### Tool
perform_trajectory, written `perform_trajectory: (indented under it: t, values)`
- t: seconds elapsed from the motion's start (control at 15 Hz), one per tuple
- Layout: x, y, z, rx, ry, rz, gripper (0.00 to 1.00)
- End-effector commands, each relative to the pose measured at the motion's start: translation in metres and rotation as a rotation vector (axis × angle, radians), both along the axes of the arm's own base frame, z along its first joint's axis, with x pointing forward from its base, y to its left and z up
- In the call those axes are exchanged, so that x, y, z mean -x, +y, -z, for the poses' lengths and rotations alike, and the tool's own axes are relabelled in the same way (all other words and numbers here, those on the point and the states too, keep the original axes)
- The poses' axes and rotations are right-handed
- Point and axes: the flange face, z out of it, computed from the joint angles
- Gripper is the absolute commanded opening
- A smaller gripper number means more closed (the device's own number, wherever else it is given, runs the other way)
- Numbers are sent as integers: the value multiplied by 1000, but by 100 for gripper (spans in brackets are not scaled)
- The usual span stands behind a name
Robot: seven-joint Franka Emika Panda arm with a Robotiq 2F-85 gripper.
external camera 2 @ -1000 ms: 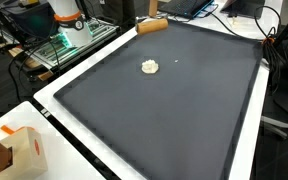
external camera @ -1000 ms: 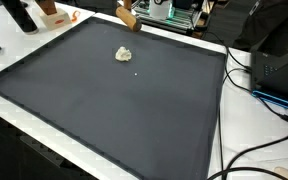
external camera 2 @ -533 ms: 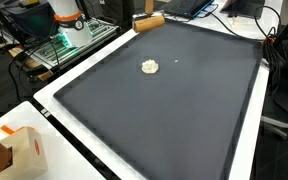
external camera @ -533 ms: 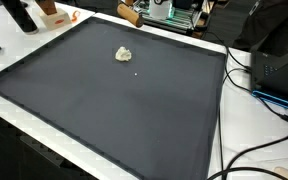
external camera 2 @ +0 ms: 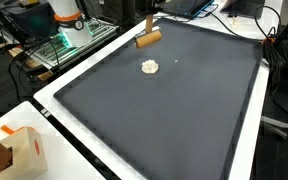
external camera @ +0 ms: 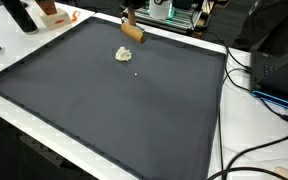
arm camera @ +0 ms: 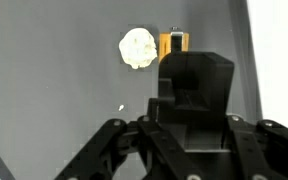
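My gripper [arm camera: 194,100] is shut on a dark tool that ends in a small wooden head [arm camera: 174,42]. Both exterior views show only that wooden head [external camera: 131,29] [external camera 2: 149,39], hanging on a thin dark stem over the far edge of the dark mat [external camera: 134,110] [external camera 2: 174,110]. The gripper itself is outside those views. A small white crumpled lump [external camera: 124,54] [external camera 2: 150,67] [arm camera: 136,48] lies on the mat just in front of the head, apart from it. In the wrist view the lump sits directly left of the wooden tip.
A white table border [external camera: 239,130] runs round the mat. Cables [external camera: 256,82] and a black box [external camera: 281,60] lie at one side. A light wooden box [external camera 2: 24,150] stands at a corner. The robot's base [external camera 2: 66,15] and electronics [external camera: 179,12] stand behind the far edge.
The wooden head has tilted, come down and moved over the mat's far edge, closer to the white lump. The lump has not moved.
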Motion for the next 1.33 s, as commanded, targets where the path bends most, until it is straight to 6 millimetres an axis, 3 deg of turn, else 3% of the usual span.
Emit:
perform_trajectory:
  t: [0.0,0.2,0.47,1.27]
  values:
    - [2,-10,38,6,-8,-90,24]
    - [4,-19,64,22,-25,-137,24]
    - [2,-31,83,47,-70,-178,24]
    - [-9,-45,81,68,-155,-225,24]
